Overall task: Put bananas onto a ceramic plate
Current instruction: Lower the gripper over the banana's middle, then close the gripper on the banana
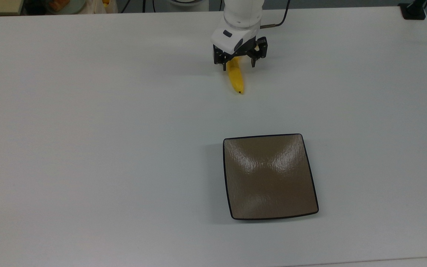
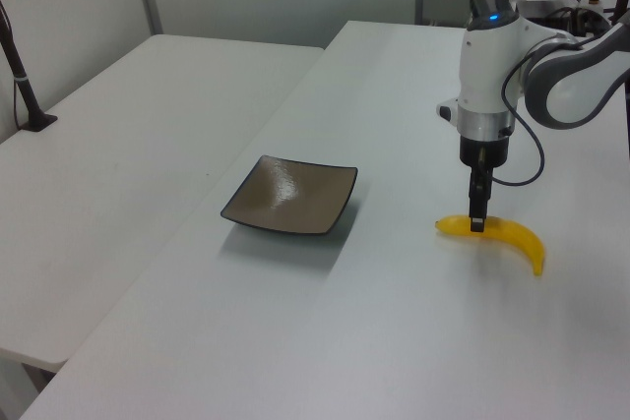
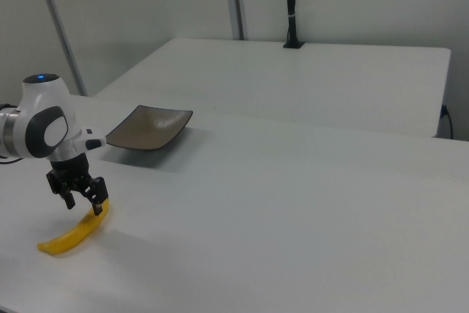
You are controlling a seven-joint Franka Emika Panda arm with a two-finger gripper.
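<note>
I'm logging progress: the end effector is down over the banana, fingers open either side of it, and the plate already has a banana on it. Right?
Not quite: the ceramic plate is bare in the top view. The one banana lies on the table, with the open end effector straddling it.

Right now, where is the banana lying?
The banana lies on the white table near the top view's upper edge, above the empty plate, with the open gripper straddling it.

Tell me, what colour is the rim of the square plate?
Black, a thin line around the brown ceramic plate; the top view shows it best.
</note>
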